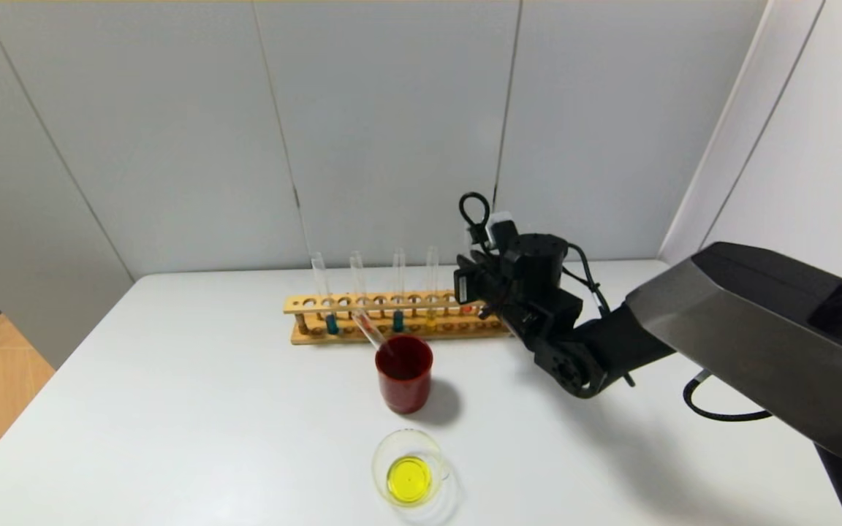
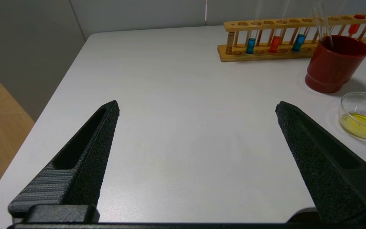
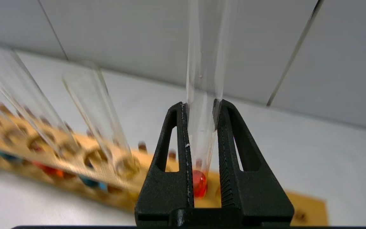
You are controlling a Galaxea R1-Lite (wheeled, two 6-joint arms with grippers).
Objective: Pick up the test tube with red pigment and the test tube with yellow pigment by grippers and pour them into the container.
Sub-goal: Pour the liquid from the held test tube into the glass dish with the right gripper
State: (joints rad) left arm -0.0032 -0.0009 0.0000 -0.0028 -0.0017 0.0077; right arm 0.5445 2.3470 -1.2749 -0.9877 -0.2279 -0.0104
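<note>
Two fingers of the right hand point(image 3: 202, 121) are clamping the upright red tube point(image 3: 202, 133), standing in the rack point(image 1: 392, 321). The glass cup point(image 1: 410, 467) is standing nearer the robot, on the desk point(image 1: 209, 409). The left hand point(image 2: 197, 109) is waiting with fingers apart.

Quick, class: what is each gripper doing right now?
Left gripper: open, holding nothing, above the bare table.
Right gripper: shut on the test tube with red pigment, which stands in the wooden rack.
</note>
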